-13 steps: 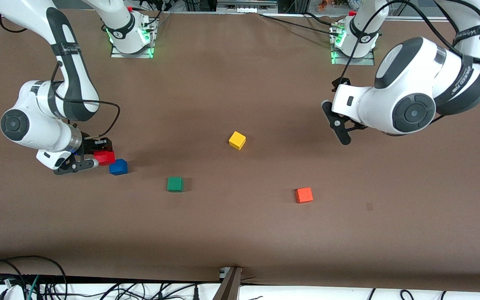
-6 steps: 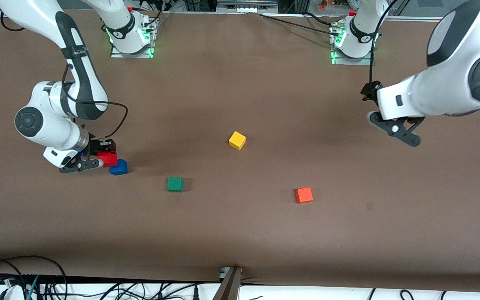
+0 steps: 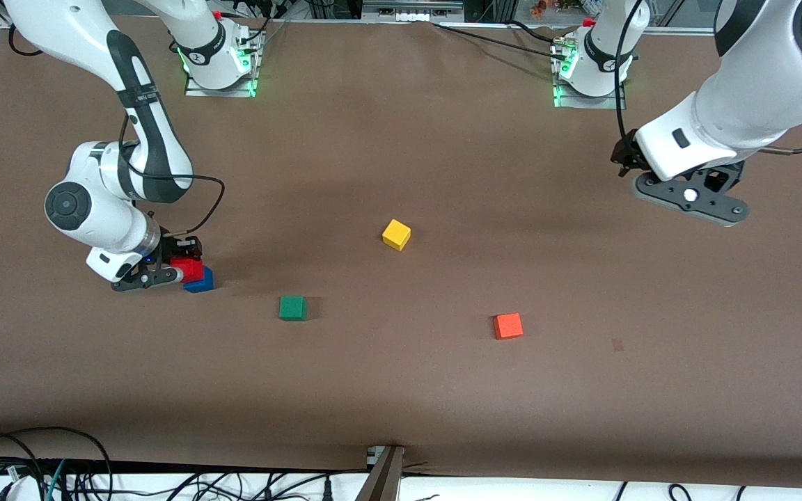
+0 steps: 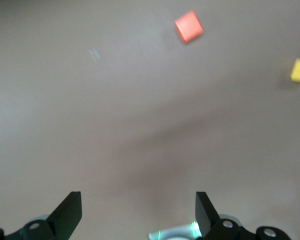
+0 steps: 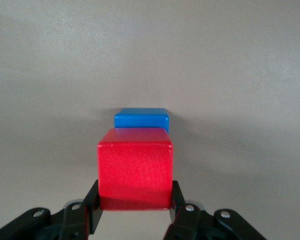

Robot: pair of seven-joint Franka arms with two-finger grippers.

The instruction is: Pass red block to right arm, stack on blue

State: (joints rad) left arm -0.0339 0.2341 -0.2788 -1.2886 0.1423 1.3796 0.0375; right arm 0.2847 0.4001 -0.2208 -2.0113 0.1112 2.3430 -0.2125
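Over blue (image 3: 200, 280), right end effector (image 3: 177, 270) clamps red block (image 3: 188, 268); left end effector (image 4: 137, 212) spread, empty.

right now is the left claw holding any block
No, the left claw is open with nothing but bare table between its fingers, while the red block sits in the right claw.

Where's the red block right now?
The right gripper holds the red block partly over the blue cube, toward the right arm's end of the table.
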